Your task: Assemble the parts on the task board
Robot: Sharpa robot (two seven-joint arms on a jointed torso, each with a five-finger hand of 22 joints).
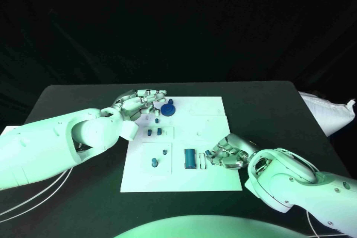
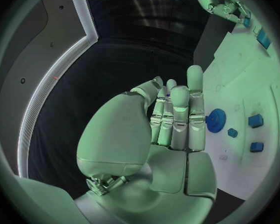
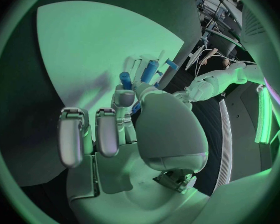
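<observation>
While the left hand [image 1: 141, 102] hovers empty beside the blue gear [image 1: 168, 111] (fingers loosely apart), the right hand [image 1: 229, 153] pinches a small blue part [image 1: 205, 158].

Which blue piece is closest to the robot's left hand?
The round blue gear, right beside the left hand at the board's far end; most other blue pieces lie farther down.

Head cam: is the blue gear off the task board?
No. The blue gear sits on the white task board, near its far edge by the left hand.

Left robot hand [image 1: 140, 102] empty; right [image 1: 229, 152] curled.
</observation>
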